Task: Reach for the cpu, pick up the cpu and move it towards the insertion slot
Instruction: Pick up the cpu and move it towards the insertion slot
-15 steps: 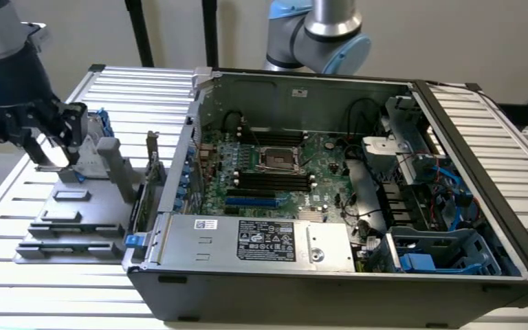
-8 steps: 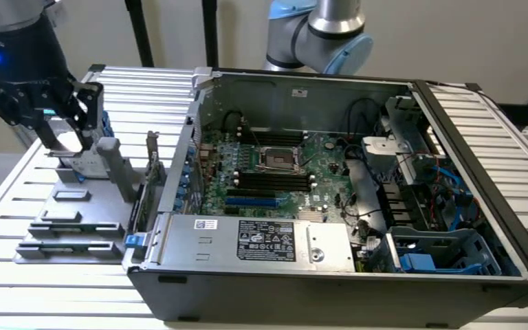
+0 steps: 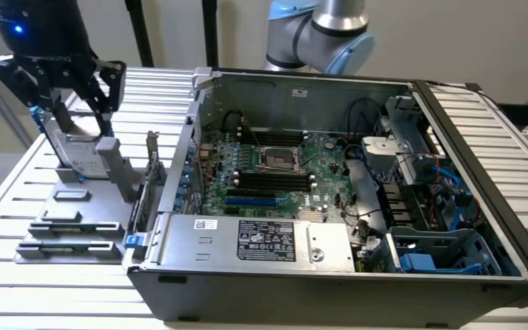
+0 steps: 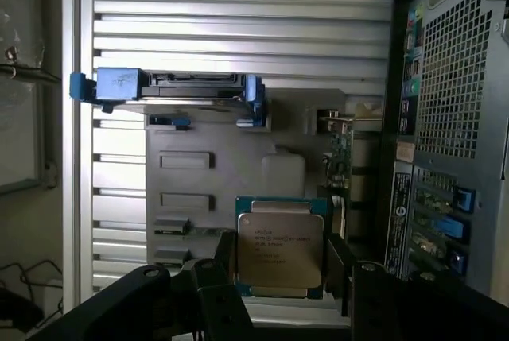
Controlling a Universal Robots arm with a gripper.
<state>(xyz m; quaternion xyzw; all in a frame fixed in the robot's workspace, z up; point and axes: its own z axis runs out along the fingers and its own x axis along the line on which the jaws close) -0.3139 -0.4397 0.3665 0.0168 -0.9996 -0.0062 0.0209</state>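
In the wrist view the cpu, a flat square chip with a silvery top and printed text, sits close to the camera between my two dark fingers, which press on its two opposite edges. My gripper is shut on it. The exterior view puts my gripper at its far left, up above the grey holder plate and outside the computer case. The insertion slot, a square socket with a shiny frame and dark centre, lies on the motherboard inside the open case, well to the exterior view's right of the gripper.
A silver hard drive with blue rails stands upright on the holder plate under the gripper. The case wall stands between gripper and motherboard. Black memory slots, cables and a power supply surround the socket.
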